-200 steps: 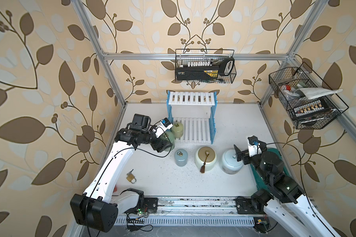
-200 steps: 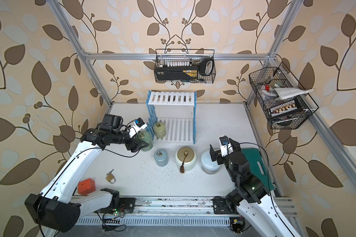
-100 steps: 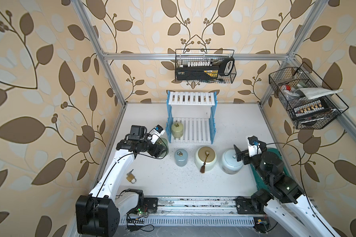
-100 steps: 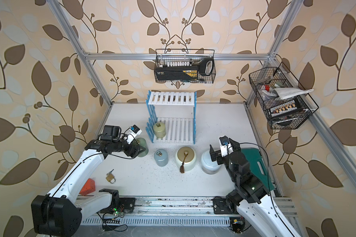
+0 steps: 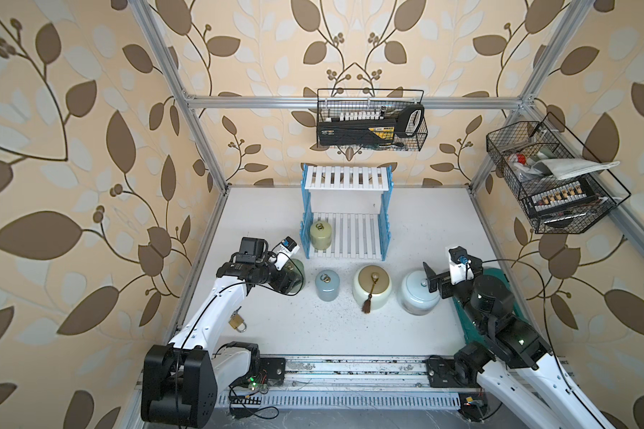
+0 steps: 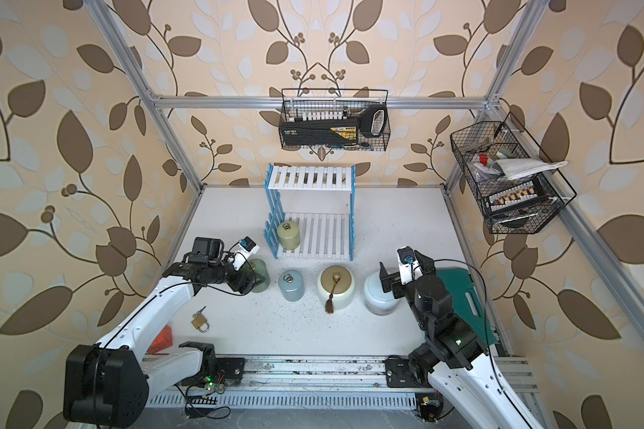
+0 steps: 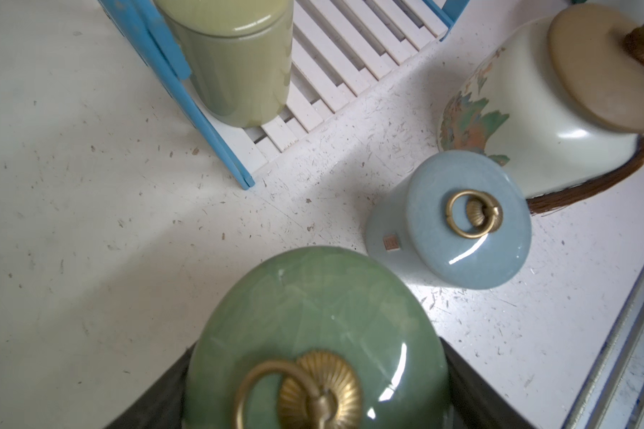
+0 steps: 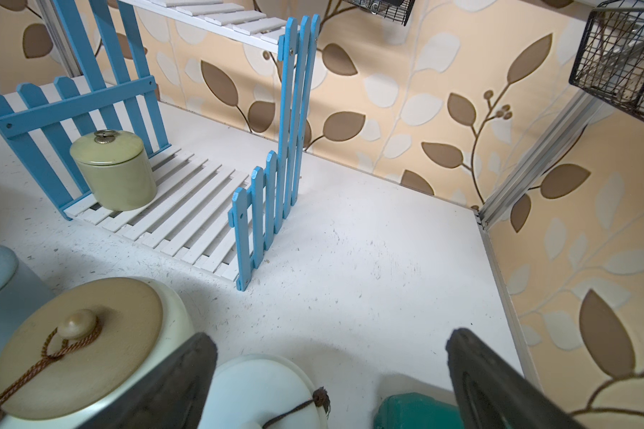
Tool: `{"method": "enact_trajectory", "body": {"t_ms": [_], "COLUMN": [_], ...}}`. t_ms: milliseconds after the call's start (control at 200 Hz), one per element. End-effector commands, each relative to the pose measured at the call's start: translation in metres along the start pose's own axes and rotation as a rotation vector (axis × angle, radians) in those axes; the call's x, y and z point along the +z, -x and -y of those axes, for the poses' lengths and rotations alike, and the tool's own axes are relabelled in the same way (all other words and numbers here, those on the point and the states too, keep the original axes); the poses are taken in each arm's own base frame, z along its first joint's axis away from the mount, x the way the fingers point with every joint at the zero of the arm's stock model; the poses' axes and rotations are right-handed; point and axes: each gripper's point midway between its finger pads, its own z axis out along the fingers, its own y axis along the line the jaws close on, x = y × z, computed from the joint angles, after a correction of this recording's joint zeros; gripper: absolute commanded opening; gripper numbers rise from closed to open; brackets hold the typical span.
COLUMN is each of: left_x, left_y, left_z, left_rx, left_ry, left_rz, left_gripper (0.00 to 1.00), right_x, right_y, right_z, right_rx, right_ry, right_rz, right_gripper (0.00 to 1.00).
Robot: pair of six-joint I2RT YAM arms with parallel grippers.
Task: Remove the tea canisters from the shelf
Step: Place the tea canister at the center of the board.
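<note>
- Your left gripper (image 5: 290, 279) is closed on the sage green jar (image 7: 313, 315). Its dark fingers (image 7: 157, 401) press both sides of the jar, which is low over the table (image 5: 424, 223), just off the shelf's left front corner.
- Your right gripper (image 8: 328, 371) is spread wide and holds nothing. It hangs over the pale-blue jar (image 5: 415, 293).
- One jar is left on the shelf (image 5: 350, 178): the yellow-green jar (image 5: 321, 235) stands upright on the lower board, against the left blue fence side.
- In front of the shelf, the grey-blue jar (image 5: 327, 284), the cream jar (image 5: 372, 288) and the pale-blue jar stand in a row on the table.
- For writing, the grey-blue jar has a small square stamp (image 7: 391, 243) on its side, too blurred to read.
- The black case (image 5: 357, 133) in the back wire basket carries a yellow label (image 5: 382, 130), but its print is too small to make out.
- The cream jar shows a painted leafy picture (image 7: 469, 122) and no words.
</note>
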Motion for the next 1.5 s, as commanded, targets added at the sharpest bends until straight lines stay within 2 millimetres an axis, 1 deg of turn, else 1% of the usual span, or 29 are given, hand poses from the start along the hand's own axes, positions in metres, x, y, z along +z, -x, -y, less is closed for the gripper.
{"method": "enact_trajectory", "body": {"t_ms": [0, 140, 260, 400, 505, 585, 640, 760, 860, 965, 1050, 1125, 1175, 1305, 1380, 1495], "left_x": [-0.002, 0.004, 0.01, 0.015, 0.018, 0.021, 0.022, 0.026, 0.028, 0.029, 0.031, 0.031, 0.029, 0.028, 0.024, 0.016], "left_y": [0.021, 0.016, 0.011, 0.007, 0.001, -0.003, -0.004, -0.009, -0.01, -0.011, -0.015, -0.016, -0.016, -0.016, -0.012, -0.007], "left_z": [-0.001, -0.003, -0.007, -0.007, -0.005, -0.004, -0.004, -0.004, -0.005, -0.008, -0.007, -0.006, -0.008, -0.008, -0.007, -0.007], "left_rx": [0.078, 0.071, 0.075, 0.054, 0.065, 0.066, 0.065, 0.072, 0.067, 0.059, 0.067, 0.06, 0.056, 0.066, 0.053, 0.049], "left_ry": [-0.009, -0.014, -0.003, -0.019, -0.026, -0.034, -0.032, -0.035, -0.037, -0.024, -0.026, -0.031, -0.028, -0.024, -0.033, -0.03], "left_rz": [0.106, 0.092, 0.09, 0.076, 0.073, 0.064, 0.059, 0.059, 0.055, 0.055, 0.055, 0.049, 0.051, 0.069, 0.076, 0.104], "left_gripper": [0.48, 0.48, 0.49, 0.5, 0.51, 0.54, 0.59, 0.66, 0.74, 0.78, 0.85, 0.91, 0.98, 0.98, 0.98, 0.98], "right_x": [-0.001, -0.002, -0.003, -0.003, -0.004, -0.005, -0.005, -0.005, -0.005, -0.005, -0.006, -0.005, -0.003, -0.003, -0.002, -0.003], "right_y": [0.004, 0.003, 0.006, 0.004, 0.007, 0.007, 0.006, 0.007, 0.006, 0.007, 0.008, 0.005, 0.004, 0.005, 0.003, 0.008], "right_z": [-0.001, 0.004, -0.001, 0.003, -0.002, 0.001, 0.002, -0.003, -0.001, -0.003, -0.006, -0.006, -0.008, -0.017, -0.02, -0.029], "right_rx": [0.004, 0.003, 0.008, 0.009, 0.013, 0.015, 0.013, 0.016, 0.017, 0.016, 0.02, 0.018, 0.017, 0.011, 0.004, -0.013], "right_ry": [0.011, -0.016, 0.016, -0.01, 0.021, 0.006, -0.003, 0.029, 0.019, 0.03, 0.048, 0.046, 0.054, 0.106, 0.121, 0.169], "right_rz": [0.026, 0.025, 0.035, 0.035, 0.043, 0.044, 0.043, 0.047, 0.045, 0.046, 0.05, 0.036, 0.029, 0.017, -0.002, -0.015], "right_gripper": [0.99, 0.99, 0.99, 0.99, 0.99, 0.99, 0.99, 0.99, 0.99, 0.99, 0.99, 0.99, 0.99, 0.99, 0.99, 0.99]}}
